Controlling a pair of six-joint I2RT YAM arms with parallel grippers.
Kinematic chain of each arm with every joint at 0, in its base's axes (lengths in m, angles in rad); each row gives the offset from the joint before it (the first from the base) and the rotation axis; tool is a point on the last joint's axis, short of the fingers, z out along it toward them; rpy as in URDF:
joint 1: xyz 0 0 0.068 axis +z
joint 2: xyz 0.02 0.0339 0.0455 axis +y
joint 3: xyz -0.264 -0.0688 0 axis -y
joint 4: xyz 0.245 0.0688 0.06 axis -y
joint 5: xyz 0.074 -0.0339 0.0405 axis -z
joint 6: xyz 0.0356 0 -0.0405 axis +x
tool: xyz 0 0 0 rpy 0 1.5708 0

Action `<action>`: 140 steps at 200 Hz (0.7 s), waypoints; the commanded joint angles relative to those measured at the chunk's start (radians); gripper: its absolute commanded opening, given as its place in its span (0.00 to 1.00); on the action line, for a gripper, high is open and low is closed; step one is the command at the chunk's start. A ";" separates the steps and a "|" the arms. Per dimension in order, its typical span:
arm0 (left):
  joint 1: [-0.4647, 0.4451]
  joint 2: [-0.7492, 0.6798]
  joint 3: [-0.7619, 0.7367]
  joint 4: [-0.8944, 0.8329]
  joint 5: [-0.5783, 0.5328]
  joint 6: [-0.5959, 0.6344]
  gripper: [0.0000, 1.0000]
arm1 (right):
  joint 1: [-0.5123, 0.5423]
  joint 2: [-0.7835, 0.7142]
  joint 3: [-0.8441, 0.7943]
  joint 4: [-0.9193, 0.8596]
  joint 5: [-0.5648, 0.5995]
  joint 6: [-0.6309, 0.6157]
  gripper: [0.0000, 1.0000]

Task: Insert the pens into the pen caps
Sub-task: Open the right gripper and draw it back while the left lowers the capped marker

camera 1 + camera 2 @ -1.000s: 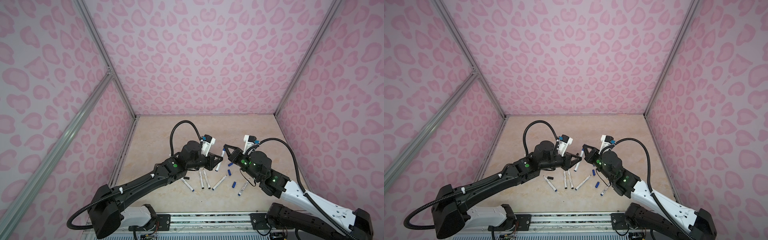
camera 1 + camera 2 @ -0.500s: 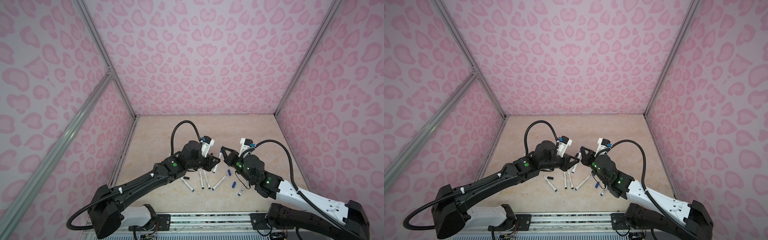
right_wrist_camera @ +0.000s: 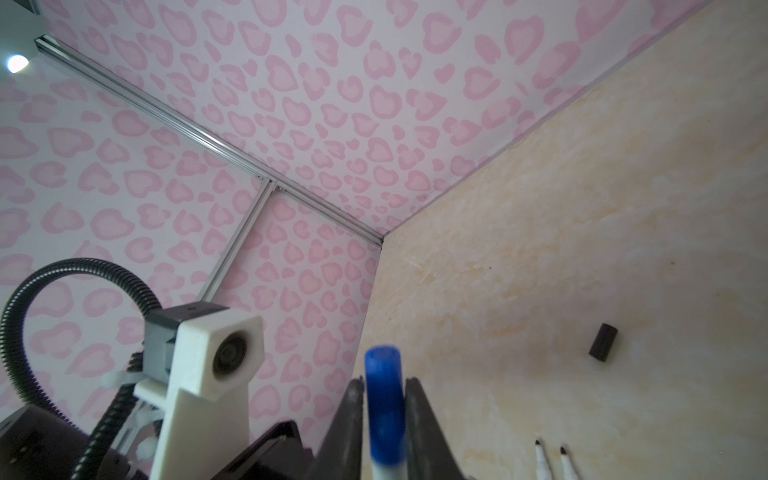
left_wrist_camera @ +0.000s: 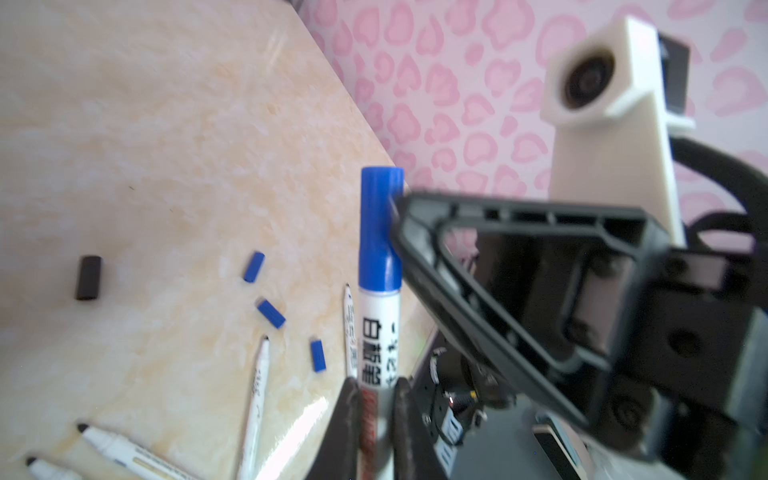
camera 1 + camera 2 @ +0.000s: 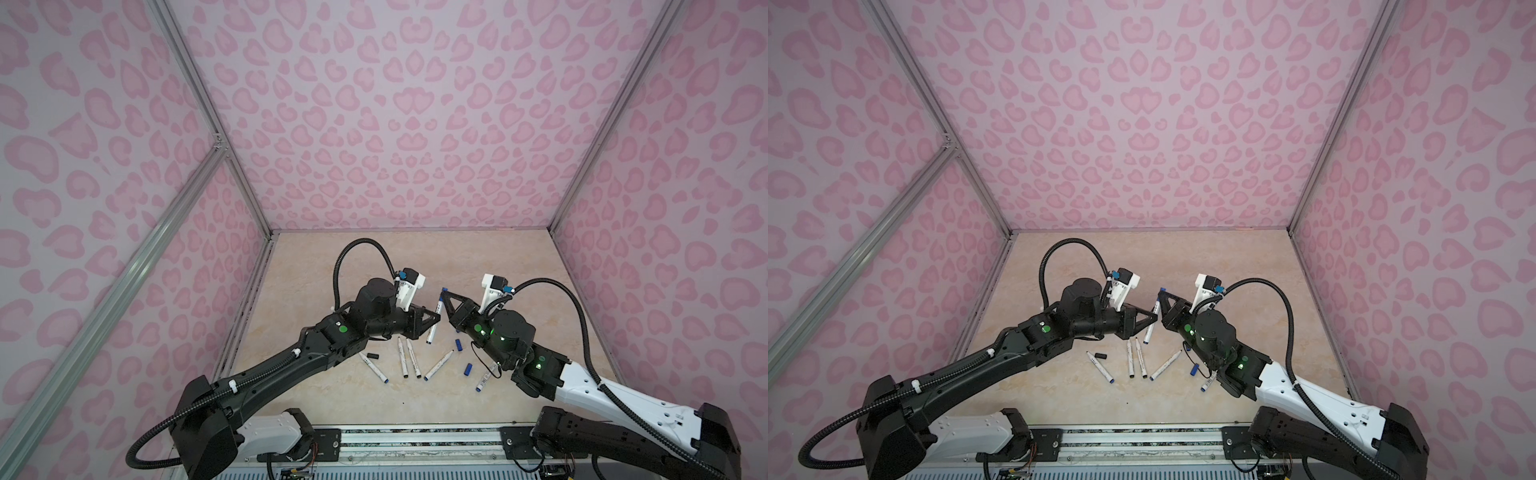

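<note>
The left gripper (image 5: 436, 318) has its jaws pinched on a white pen (image 5: 432, 329), holding it tilted above the worktop (image 5: 332, 270) at the centre of both top views. A blue cap (image 4: 380, 232) sits on the pen's upper end. The right gripper (image 5: 443, 296) has its jaws on either side of that cap; whether they squeeze it or stand just clear, I can't tell. Five other pens (image 5: 402, 358) and some loose caps (image 5: 459, 344) lie on the worktop just below in the frame.

Lower right of centre in a top view, one pen (image 5: 482, 383) lies partly hidden under the right arm (image 5: 509, 338). In the right wrist view the capped pen (image 3: 384, 411) is blurred, its barrel cut off.
</note>
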 commanded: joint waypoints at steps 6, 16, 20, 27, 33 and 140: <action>-0.001 -0.013 -0.016 0.045 -0.186 0.001 0.04 | -0.031 -0.024 0.036 -0.042 -0.036 -0.050 0.58; 0.001 -0.015 -0.016 0.027 -0.215 0.005 0.04 | -0.054 -0.037 0.039 -0.056 -0.041 -0.053 0.67; 0.002 -0.013 -0.016 0.020 -0.222 0.007 0.04 | -0.062 -0.044 0.040 -0.063 -0.043 -0.052 0.71; 0.004 -0.012 -0.018 0.011 -0.232 0.007 0.04 | -0.079 -0.056 0.037 -0.074 -0.049 -0.052 0.75; 0.007 -0.012 -0.023 0.008 -0.239 0.008 0.04 | -0.091 -0.067 0.035 -0.088 -0.049 -0.052 0.78; 0.341 0.124 -0.150 -0.159 -0.421 -0.083 0.04 | -0.169 -0.165 -0.074 -0.322 0.042 -0.099 0.78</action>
